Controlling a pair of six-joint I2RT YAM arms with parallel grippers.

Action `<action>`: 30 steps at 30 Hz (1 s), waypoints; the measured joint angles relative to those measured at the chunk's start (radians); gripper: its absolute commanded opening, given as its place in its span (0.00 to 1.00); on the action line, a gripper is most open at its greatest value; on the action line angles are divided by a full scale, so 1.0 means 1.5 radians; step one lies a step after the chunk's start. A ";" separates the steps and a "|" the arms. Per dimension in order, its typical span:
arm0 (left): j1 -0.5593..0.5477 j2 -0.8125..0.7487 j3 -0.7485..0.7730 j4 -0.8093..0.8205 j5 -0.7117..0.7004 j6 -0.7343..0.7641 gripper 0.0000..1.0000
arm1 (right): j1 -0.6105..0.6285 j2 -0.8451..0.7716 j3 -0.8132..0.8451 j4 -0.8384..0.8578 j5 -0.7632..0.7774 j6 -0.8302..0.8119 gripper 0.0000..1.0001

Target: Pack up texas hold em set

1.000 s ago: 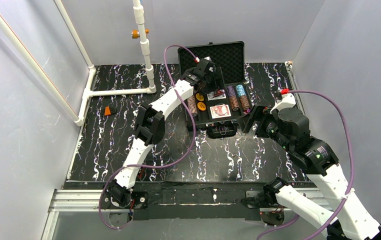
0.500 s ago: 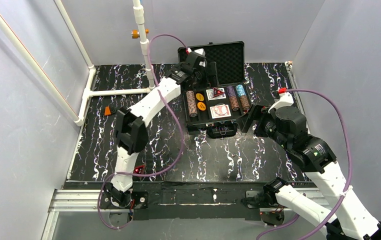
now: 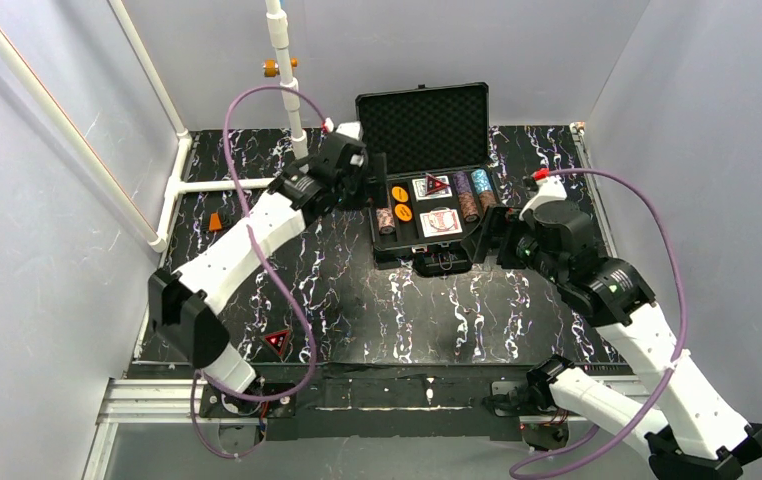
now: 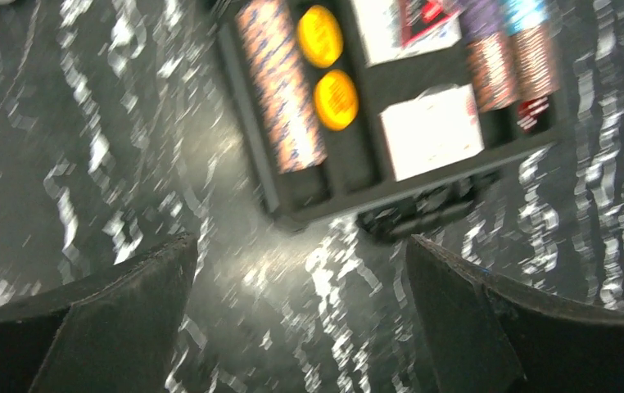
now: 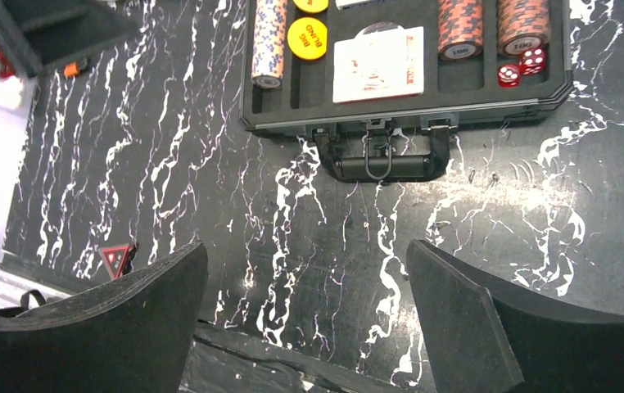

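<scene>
The black case [image 3: 389, 243] lies open at the back middle, its ribbed lid [image 3: 423, 115] upright. In it are chip stacks [image 3: 477, 195], orange discs [image 3: 401, 203], two card decks [image 3: 441, 221] and a red-black triangle [image 3: 437, 184]. Another red-black triangle [image 3: 277, 340] lies on the table near the front left. My left gripper [image 3: 373, 180] is open and empty beside the case's left edge. My right gripper [image 3: 489, 236] is open and empty at the case's front right corner. The right wrist view shows the case handle [image 5: 378, 160], red dice [image 5: 522, 65] and the loose triangle [image 5: 116, 260].
A small orange block with a black part [image 3: 216, 221] lies at the left. A white pipe frame [image 3: 292, 100] stands at the back left. Grey walls close in the black marbled table [image 3: 437, 310] on three sides.
My left gripper has drawn back from above the case's back left to the left, beside the case, and its arm has swung left. My right gripper has shifted slightly toward the case.
</scene>
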 measured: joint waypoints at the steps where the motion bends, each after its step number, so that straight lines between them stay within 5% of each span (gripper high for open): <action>1: 0.000 -0.024 -0.033 -0.009 -0.012 0.000 0.98 | 0.000 0.009 0.003 0.001 -0.008 -0.003 0.98; 13: 0.007 -0.319 -0.291 -0.234 -0.160 -0.132 0.98 | 0.000 0.058 0.004 0.030 -0.068 -0.007 0.98; 30: 0.008 -0.532 -0.547 -0.390 -0.159 -0.358 0.98 | 0.000 0.056 -0.066 0.050 -0.096 0.025 0.98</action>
